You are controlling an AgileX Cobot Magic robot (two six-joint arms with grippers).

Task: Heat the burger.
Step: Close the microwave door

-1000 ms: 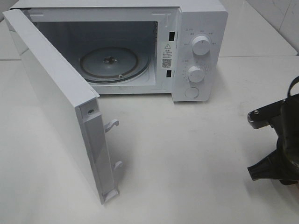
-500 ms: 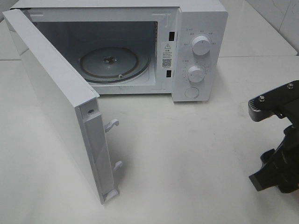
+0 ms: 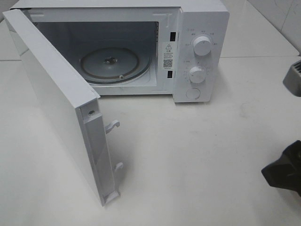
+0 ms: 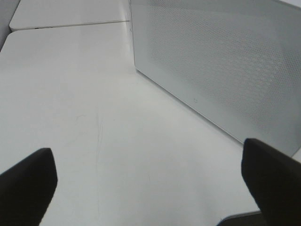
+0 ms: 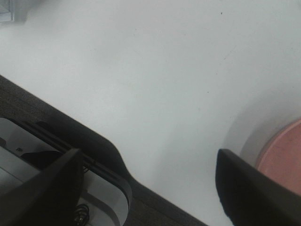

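A white tabletop (image 3: 197, 155) is filling most of the exterior high view. At its far side a white microwave oven (image 3: 202, 14) is standing with its door (image 3: 51, 94) swinging wide open toward the near left. Inside the cavity a round glass turntable (image 3: 113, 63) is lying bare. On the control panel at the right, two white knobs, the upper knob (image 3: 202, 45) and the lower knob (image 3: 197, 74), are sitting above a round button (image 3: 193, 93).

The right arm (image 3: 284, 169) is showing only as dark parts at the right edge. In the right wrist view the right end effector (image 5: 150, 183) is holding its fingers wide apart over bare tabletop, with the rim of a pink plate (image 5: 282, 157) just beside one finger. In the left wrist view the left end effector (image 4: 150, 183) is likewise spread apart, gripping nothing, facing the door's perforated outer face.

The burger is not appearing in any view.
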